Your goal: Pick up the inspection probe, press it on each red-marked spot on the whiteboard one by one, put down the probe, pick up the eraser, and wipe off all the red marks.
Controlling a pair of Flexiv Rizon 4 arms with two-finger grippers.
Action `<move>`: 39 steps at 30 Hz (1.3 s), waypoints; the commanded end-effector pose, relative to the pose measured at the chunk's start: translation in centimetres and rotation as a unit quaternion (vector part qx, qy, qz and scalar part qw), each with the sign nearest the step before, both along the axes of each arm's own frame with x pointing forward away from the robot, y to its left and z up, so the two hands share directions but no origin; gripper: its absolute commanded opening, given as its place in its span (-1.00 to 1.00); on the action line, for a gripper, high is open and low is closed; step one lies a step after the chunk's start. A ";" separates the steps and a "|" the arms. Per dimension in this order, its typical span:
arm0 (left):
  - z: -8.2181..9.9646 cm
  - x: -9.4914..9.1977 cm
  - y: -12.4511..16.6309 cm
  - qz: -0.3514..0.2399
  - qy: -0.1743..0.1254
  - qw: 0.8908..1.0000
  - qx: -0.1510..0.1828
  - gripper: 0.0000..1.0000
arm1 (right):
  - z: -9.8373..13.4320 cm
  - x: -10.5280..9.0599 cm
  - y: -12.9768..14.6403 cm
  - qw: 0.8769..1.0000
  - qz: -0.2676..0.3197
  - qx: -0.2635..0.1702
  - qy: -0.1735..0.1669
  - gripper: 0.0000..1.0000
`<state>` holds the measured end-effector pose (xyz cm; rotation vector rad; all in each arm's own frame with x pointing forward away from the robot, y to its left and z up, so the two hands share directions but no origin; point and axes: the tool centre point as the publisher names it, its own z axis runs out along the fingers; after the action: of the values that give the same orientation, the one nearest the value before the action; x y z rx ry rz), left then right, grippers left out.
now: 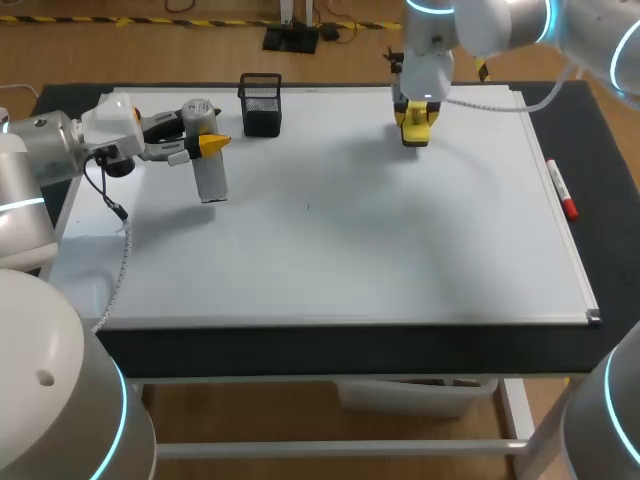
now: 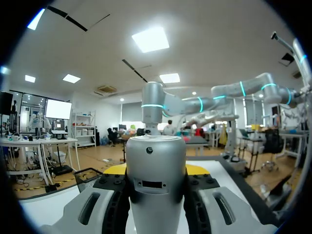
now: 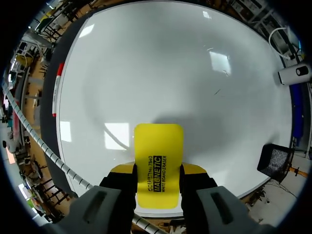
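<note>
The left gripper (image 1: 207, 144) comes in from the left side of the table (image 1: 606, 210) and lies roughly level over the far-left part of the whiteboard (image 1: 400, 250). Its two fingers are clamped on the inspection probe (image 1: 210, 178), a silver cylinder that hangs down from them towards the board. In the left wrist view the probe fills the gap between the fingers, with a yellow tip pressed to each side of it. I cannot tell whether the lower end of the probe touches the board.

The right gripper (image 3: 157, 171) hangs over the far edge of the whiteboard, right of the middle, pointing down. It is closed on the yellow eraser (image 3: 158, 146), whose flat body sticks out ahead of the fingers, gripped from both sides. A shadow lies on the board just beyond the eraser; whether the eraser rests on the surface cannot be told.

A black mesh pen holder (image 1: 261, 104) stands upright at the far-left part of the board, just beyond the left gripper. A red-capped marker (image 1: 560, 188) lies along the board's right edge, well apart from both grippers. A tiny dark fleck (image 1: 308, 207) shows near the middle of the board
</note>
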<state>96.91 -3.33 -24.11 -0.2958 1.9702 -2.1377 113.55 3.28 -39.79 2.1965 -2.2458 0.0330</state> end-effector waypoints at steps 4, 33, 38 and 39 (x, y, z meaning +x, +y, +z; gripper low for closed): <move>0.1 0.0 -0.1 0.001 -0.001 1.000 0.000 -1.00 | -0.9 1.8 0.0 1.000 0.002 -0.001 0.015 -1.00; 0.1 0.0 -0.1 0.001 -0.001 1.000 0.000 -1.00 | -2.6 3.7 -0.2 0.999 0.003 -0.012 0.037 -1.00; 0.1 0.0 -0.1 0.001 -0.001 1.000 0.000 -1.00 | -2.7 3.8 -0.4 0.999 -0.004 -0.015 0.040 -1.00; 0.1 0.0 -0.1 0.001 -0.001 1.000 0.000 -1.00 | -2.7 3.8 -0.4 0.999 -0.004 -0.016 0.041 -1.00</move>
<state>96.91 -3.33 -24.11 -0.2958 1.9702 -2.1377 116.88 2.76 -42.58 2.1387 -2.2067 -0.0184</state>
